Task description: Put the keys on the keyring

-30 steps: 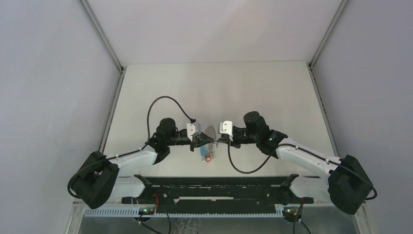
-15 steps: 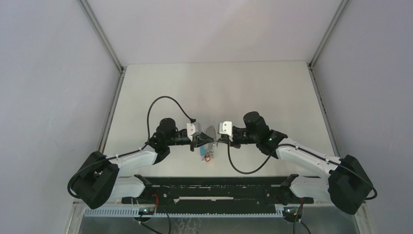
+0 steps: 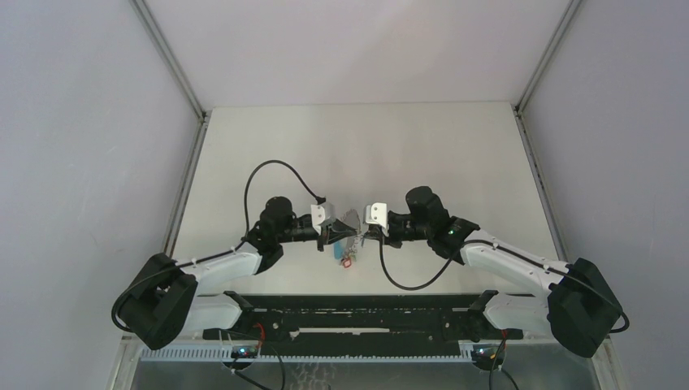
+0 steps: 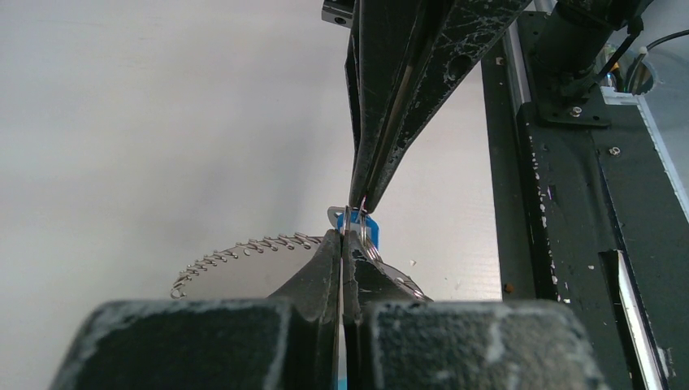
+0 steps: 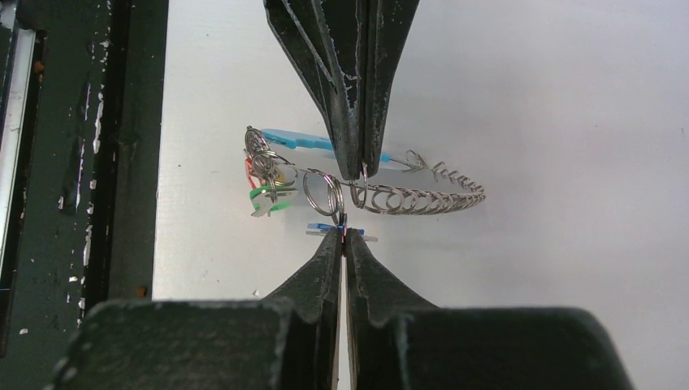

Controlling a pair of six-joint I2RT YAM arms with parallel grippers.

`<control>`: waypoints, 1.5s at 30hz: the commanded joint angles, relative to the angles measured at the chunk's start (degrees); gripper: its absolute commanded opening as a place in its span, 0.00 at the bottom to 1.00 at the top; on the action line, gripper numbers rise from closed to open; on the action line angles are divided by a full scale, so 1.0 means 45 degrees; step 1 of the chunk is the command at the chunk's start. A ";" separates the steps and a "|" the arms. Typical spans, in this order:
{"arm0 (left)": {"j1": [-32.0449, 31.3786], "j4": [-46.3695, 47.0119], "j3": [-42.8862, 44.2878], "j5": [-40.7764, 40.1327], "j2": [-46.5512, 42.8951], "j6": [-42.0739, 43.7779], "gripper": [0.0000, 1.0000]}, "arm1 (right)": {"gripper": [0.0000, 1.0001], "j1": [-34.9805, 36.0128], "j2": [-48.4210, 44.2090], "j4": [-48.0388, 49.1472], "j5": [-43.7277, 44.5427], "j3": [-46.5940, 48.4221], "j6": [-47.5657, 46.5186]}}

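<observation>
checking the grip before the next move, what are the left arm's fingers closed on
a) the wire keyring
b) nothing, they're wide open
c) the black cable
a: in the right wrist view the left fingers come down from the top and are shut on the keyring, pinching its thin wire just beside the coiled stretch.

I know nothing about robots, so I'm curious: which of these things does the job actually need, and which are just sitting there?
Part of the job: blue-headed key, wire keyring, left tool, right tool.
Just there: black cable, black rail at the near edge, table.
</observation>
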 commanded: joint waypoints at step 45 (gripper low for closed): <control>0.0068 0.0728 0.0011 0.0787 0.0008 -0.0178 0.00 | 0.00 0.0193 -0.0676 0.0786 -0.0024 -0.0291 0.0174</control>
